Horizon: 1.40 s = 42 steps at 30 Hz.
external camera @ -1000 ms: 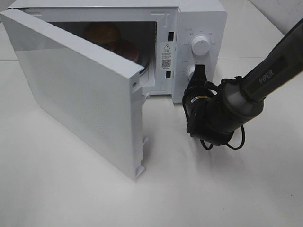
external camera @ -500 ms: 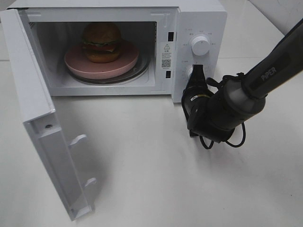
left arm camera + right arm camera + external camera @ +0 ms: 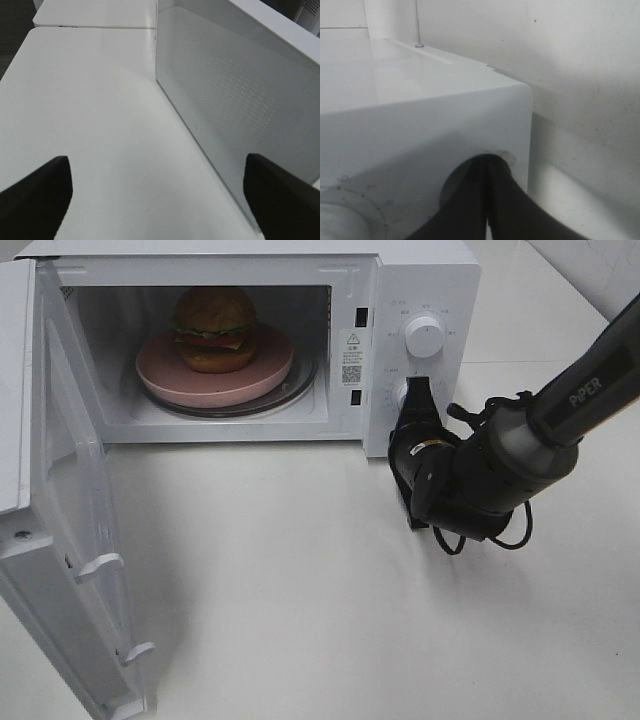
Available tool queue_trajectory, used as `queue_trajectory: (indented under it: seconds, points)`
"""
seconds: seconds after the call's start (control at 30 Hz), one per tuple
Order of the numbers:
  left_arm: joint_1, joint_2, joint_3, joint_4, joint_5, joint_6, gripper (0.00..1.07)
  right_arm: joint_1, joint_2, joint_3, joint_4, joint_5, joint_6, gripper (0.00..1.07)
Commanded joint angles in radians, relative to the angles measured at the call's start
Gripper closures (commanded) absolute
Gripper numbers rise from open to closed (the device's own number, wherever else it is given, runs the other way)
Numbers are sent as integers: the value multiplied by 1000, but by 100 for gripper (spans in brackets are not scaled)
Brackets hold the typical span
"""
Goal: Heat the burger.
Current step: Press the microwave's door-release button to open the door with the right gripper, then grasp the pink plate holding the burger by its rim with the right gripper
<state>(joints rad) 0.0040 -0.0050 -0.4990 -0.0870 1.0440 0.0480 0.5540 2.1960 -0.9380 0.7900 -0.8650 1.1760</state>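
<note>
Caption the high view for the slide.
Microwave door wide open, burger on pink plate inside; shut right gripper at the control panel.

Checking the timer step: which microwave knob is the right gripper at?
The lower knob; the shut right gripper has its tip at it, while the upper knob stands clear above.

This looks like a robot test lab rather than a home kitchen. A white microwave [image 3: 425, 280] stands on a plain white tabletop [image 3: 340, 620]. A dark robot arm [image 3: 590, 390] with a brand name printed on it and loose black cables [image 3: 490, 405] around its wrist reaches to the microwave's front panel. A second white table [image 3: 95, 12] of the same plain kind stands just beside the first one, and a dark floor [image 3: 11, 35] shows past their edges.
</note>
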Motion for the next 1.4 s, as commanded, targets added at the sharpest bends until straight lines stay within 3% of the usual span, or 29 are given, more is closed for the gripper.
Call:
queue_trajectory:
  seconds: [0.03, 0.53, 0.8, 1.1, 1.4]
  points:
    - [-1, -20, 4, -10, -12, -2, 19, -28, -24, -14, -38, -70, -2, 107]
    - [-1, -20, 4, -10, -12, -2, 19, -5, -127, 128, -170, 216, -87, 107]
    - [-1, -20, 4, -10, -12, -2, 19, -5, -283, 210, -244, 323, -289, 107]
    - [-1, -20, 4, -10, -12, -2, 19, -8, -427, 209, -454, 565, -445, 107]
    - [-1, -20, 4, -10, -12, -2, 19, -8, -509, 208, -457, 824, -714, 107]
